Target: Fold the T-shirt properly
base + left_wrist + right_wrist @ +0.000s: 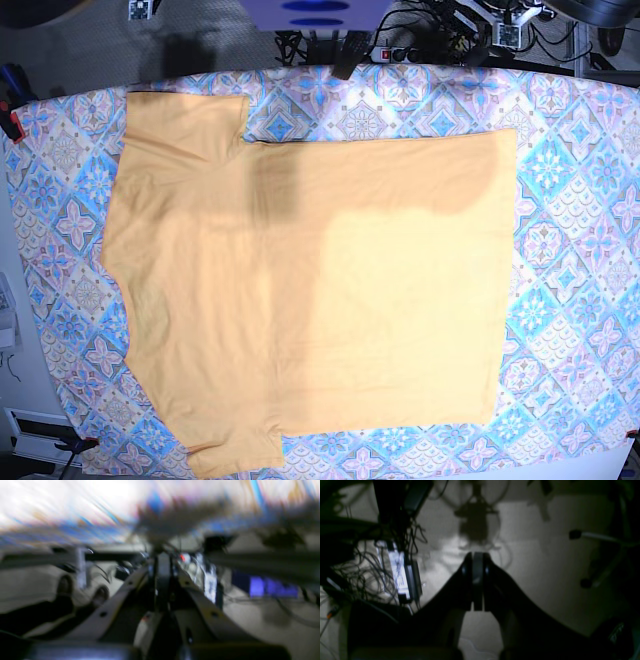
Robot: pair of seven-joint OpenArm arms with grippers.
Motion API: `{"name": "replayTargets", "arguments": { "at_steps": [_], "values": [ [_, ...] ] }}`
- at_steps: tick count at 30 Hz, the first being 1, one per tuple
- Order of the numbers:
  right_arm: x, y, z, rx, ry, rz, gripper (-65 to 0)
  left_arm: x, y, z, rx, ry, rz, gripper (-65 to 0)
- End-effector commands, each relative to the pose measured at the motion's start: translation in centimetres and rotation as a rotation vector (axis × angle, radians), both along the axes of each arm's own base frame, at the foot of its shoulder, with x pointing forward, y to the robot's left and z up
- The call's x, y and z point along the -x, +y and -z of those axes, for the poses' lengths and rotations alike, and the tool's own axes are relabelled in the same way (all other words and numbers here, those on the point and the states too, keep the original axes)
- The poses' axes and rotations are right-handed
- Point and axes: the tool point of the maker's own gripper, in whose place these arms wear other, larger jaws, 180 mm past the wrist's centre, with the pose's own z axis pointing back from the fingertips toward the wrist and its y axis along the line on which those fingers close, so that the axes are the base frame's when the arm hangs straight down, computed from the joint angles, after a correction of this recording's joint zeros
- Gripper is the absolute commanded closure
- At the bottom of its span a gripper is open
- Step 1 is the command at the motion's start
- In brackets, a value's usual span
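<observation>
The yellow-orange T-shirt (310, 290) lies spread flat on the patterned tablecloth, sleeves at the upper left and lower left, straight hem on the right. Dark arm shadows fall across its upper part. Both grippers show partly at the top edge of the base view. In the blurred left wrist view my left gripper (161, 555) has its fingers meeting at the tips, shut on nothing, with a smear of tablecloth colours above it. My right gripper (477, 555) is shut and empty, facing a dim floor. The T-shirt does not appear in either wrist view.
The blue-pink tablecloth (570, 200) covers the table around the shirt. Behind the table's far edge sit a power strip and cables (400, 45). A red clamp (15, 125) holds the left corner. The right wrist view shows tangled cables (370, 575) and a chair base (600, 562).
</observation>
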Motion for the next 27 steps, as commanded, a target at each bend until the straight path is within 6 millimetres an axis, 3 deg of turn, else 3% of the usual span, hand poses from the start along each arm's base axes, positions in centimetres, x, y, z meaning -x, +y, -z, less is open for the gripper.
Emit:
{"name": "replayTargets", "arguments": {
  "at_steps": [1,8,18,27],
  "values": [
    [0.0,-0.4,-1.0,0.014,-0.019,-0.011,0.0,-0.6,0.0,-1.3,-0.004,-0.04,0.006,0.0],
    [-2.8,-0.2,-2.9,0.02,-0.058,-0.026,0.0,-3.7,-0.7,-3.8,0.012,-0.143,0.013,0.0],
    [-8.7,0.4,-6.0,0.024,-0.127,-0.036,0.0,-8.5,-0.8,-4.7,0.151,-0.278,-0.116,0.0],
    [-11.3,0.7,-7.4,0.04,-0.176,-0.06,0.0,-12.2,-2.1,-3.7,0.417,-0.242,-0.279,0.0]
  ]
}}
